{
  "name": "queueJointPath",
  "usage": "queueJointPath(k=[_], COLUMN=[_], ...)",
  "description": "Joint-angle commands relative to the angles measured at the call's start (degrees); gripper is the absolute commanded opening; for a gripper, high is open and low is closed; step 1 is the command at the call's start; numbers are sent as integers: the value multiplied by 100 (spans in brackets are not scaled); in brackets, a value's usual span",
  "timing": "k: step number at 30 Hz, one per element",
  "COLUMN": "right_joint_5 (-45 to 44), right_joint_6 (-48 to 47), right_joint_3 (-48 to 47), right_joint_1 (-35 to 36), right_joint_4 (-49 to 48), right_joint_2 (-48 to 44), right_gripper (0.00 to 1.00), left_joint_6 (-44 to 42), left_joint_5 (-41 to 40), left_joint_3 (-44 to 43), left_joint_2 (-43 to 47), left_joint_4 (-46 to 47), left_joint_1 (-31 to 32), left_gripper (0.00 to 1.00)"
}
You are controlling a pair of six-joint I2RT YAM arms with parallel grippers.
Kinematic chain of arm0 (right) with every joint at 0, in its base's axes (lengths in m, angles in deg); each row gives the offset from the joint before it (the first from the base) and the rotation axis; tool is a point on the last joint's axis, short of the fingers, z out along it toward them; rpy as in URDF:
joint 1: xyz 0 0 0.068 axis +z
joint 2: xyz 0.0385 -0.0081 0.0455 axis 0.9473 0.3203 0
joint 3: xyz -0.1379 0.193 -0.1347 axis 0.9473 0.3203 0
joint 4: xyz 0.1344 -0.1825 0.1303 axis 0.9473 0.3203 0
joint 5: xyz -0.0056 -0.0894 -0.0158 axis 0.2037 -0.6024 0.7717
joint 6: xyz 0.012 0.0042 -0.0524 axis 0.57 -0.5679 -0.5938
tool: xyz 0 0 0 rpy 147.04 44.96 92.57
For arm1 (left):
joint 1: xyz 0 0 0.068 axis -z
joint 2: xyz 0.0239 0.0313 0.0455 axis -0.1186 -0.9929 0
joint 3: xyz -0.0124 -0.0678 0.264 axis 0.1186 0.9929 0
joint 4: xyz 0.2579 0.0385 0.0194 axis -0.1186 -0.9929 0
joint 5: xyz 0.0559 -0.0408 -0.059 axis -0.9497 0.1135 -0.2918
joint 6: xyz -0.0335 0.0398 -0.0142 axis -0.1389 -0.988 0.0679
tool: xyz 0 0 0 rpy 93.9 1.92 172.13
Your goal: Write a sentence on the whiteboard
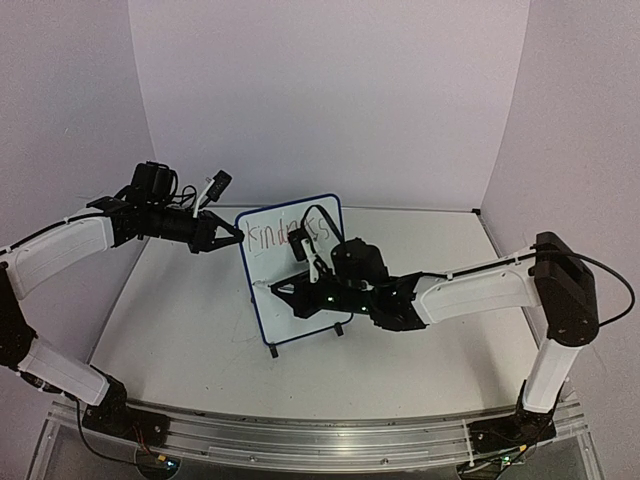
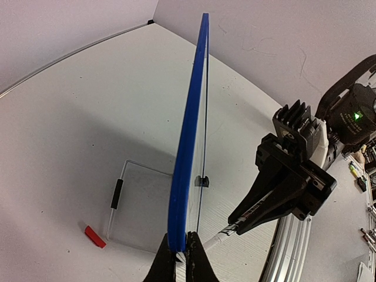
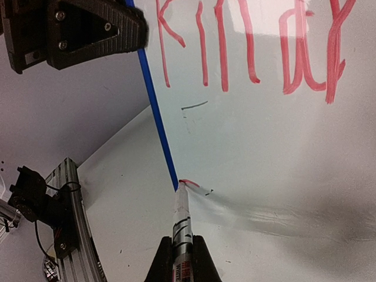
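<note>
A white table (image 1: pixel 180 330) fills the floor of the scene, closed in behind and on both sides by plain pale lilac walls (image 1: pixel 330 100). Along the table's near edge runs a silver metal rail (image 1: pixel 300 440). In the left wrist view a small red piece (image 2: pixel 94 236), perhaps a pen cap, lies flat on the table top, right beside the corner of the board's wire stand.

Whiteboard (image 1: pixel 285 262) upright, blue-framed; red writing (image 1: pixel 290 235) "kindness" along top.

You get soft, even light; the right wrist shows glare on the board (image 3: pixel 264 135) at 1 o'clock, the left wrist its shadow at 9.
</note>
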Motion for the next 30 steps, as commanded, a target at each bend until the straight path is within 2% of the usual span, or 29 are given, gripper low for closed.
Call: queueJointPath(k=[1, 30], right_joint_5=[-6, -15], right_joint_6=[-9, -35], right_joint_3=[-118, 7], right_joint_1=[-10, 2], right_joint_4=[12, 407], right_joint_2=[101, -21], right_gripper=[0, 0], left_joint_6=[-267, -276], left_joint_5=[-305, -323], left_joint_3=[5, -1], left_joint_2=[-220, -220], left_joint_4=[-479, -496], left_joint_1=[176, 202], left_gripper=[0, 0])
